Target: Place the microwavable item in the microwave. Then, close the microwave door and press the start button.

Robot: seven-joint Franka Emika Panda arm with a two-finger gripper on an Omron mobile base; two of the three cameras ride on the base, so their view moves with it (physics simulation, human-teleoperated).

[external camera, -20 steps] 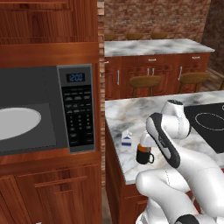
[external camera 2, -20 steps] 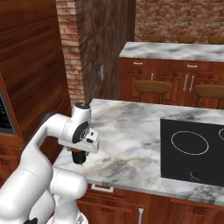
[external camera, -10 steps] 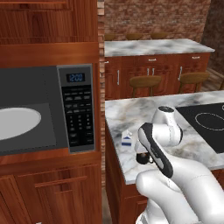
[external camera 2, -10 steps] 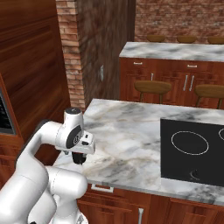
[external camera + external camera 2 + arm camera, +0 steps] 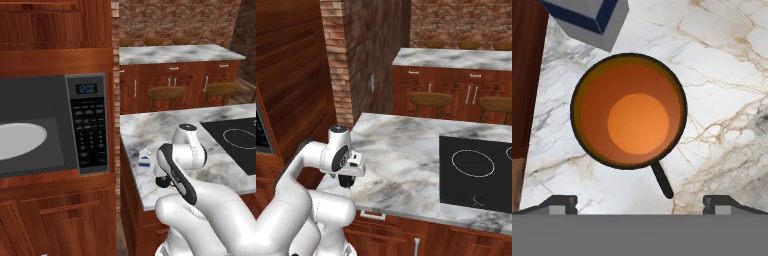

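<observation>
On the marble counter (image 5: 406,150) stand one black mug (image 5: 629,111) and one carton (image 5: 587,19) just beside it; the gripper (image 5: 639,202) hovers directly above, jaws spread wide, holding nothing. One microwave (image 5: 52,125) gapes open.

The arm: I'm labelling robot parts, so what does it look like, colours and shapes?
The arm is built of glossy white rounded links with dark grey bands at the joints and a long black panel along the forearm. The hand ends in two small dark grey blocky fingertips. No cables show.
</observation>
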